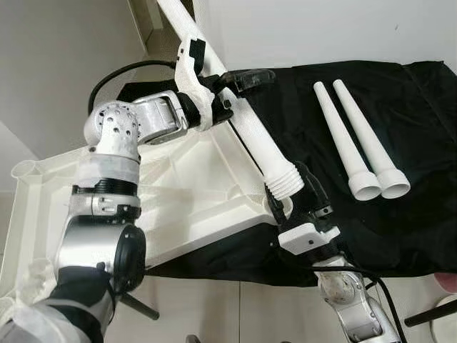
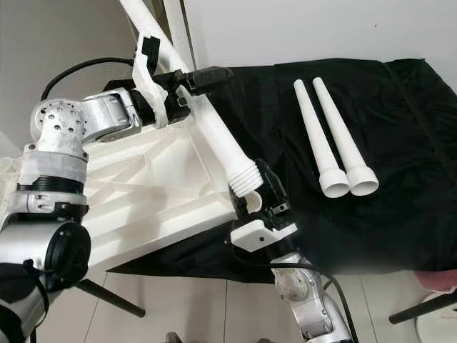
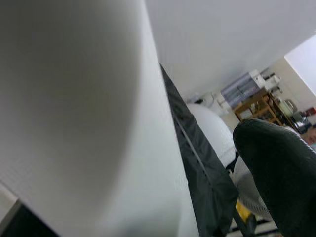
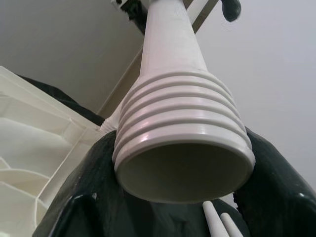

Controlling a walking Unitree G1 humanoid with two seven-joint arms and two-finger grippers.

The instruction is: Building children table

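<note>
My right jaws [image 1: 291, 187]: hold the leg [image 1: 251, 128] by its ridged end.
My left jaws [image 1: 230, 86]: open around it higher.
Do well: keep leg straight over tabletop [image 1: 178, 193] corner hole at 4 o'clock.

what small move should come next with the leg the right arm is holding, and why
Probably swing the threaded end of the table leg down toward the corner socket of the upturned tabletop. The left gripper is open around the shaft and the right gripper holds the ribbed end just off the tabletop's edge, not yet seated. Two spare legs lie on the black cloth.
</note>
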